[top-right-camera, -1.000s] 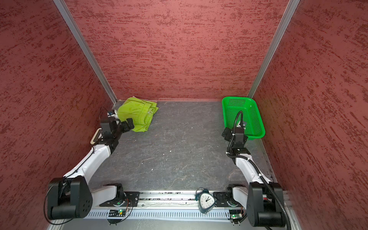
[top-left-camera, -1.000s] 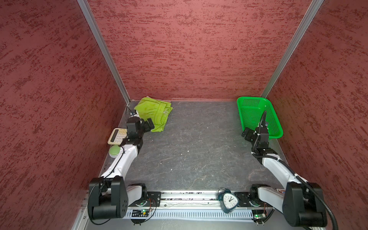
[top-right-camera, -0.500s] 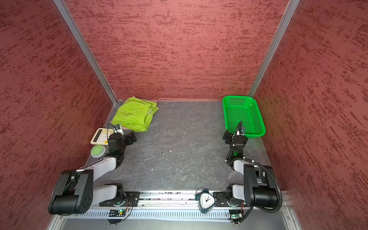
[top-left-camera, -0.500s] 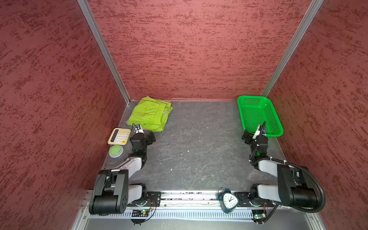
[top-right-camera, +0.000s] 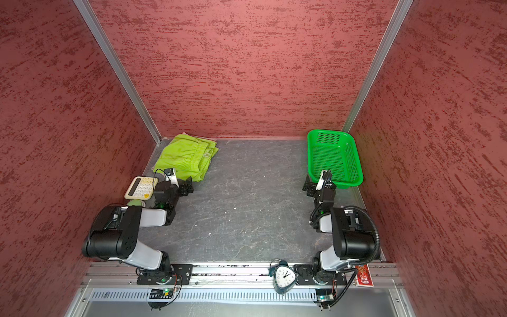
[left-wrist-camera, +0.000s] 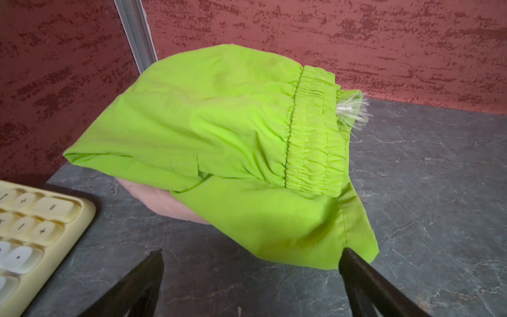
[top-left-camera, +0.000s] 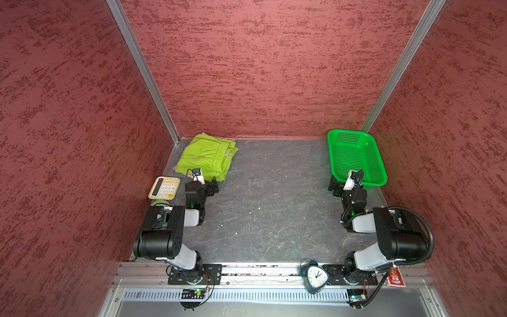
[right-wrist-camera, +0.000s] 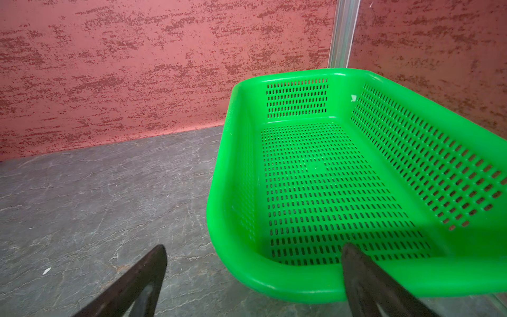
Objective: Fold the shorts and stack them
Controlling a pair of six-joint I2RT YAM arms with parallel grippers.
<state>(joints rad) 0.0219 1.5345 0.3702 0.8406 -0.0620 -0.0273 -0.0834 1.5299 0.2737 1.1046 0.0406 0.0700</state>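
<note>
**Both grippers spread and empty; shorts stacked in the far left corner**

I find the left gripper [left-wrist-camera: 251, 254] with its jaws spread wide and nothing between them. In the left wrist view one finger [left-wrist-camera: 356, 271] overlaps the near hem of the green shorts [left-wrist-camera: 219, 123]; I cannot tell whether it touches. In both top views this gripper [top-left-camera: 212, 188] [top-right-camera: 188, 186] sits low, just beside that hem.

The right gripper [right-wrist-camera: 254, 247] is likewise spread and empty, pointing at the near end of the green basket [right-wrist-camera: 219, 175].

The green shorts [top-left-camera: 207, 156] [top-right-camera: 186, 155] lie folded in the far left corner of the table [top-left-camera: 274, 192]. Only the left wrist view shows clearly the pink shorts [left-wrist-camera: 164, 200] beneath them, and a frayed white cord end [left-wrist-camera: 351, 109] at the gathered waistband. From above, the pink pair is no more than a sliver.

A yellow calculator [top-left-camera: 164, 187] [left-wrist-camera: 33, 219] lies near the shorts. The top views alone show a clock [top-left-camera: 315, 275] [top-right-camera: 284, 275] on the front rail, and the basket [top-left-camera: 330, 153] [top-right-camera: 308, 153] well apart from the shorts at the far right.
</note>
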